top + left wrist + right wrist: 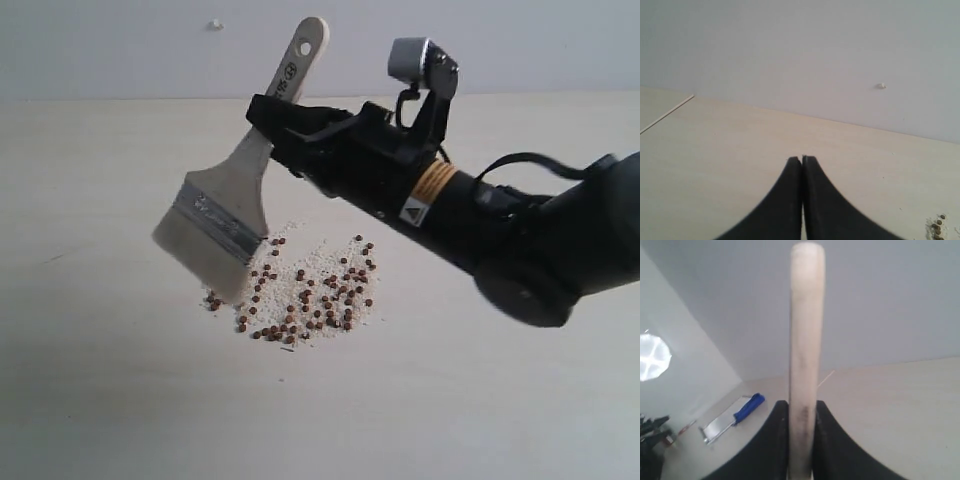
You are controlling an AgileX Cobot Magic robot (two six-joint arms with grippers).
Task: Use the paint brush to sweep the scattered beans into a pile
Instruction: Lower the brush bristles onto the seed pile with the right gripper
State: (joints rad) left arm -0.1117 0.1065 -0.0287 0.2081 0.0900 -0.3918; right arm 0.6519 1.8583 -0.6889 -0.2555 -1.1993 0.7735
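Note:
My right gripper (272,125) is shut on the pale wooden handle of the paint brush (232,205), which slants down to the left, handle end up. Its whitish bristles (205,262) hang in the air, clear of the beans (312,292), many small reddish-brown beans mixed with whitish crumbs, spread loosely on the table. In the right wrist view the handle (805,335) stands pinched between the two black fingers (775,440). My left gripper (802,159) is shut and empty, high over bare table, with a few beans (938,227) at that view's corner. It does not show in the exterior view.
The pale wooden table (110,400) runs to a light wall behind. A blue-handled metal scraper (732,417) lies on the table in the right wrist view. A small whitish mark (215,24) sits on the wall.

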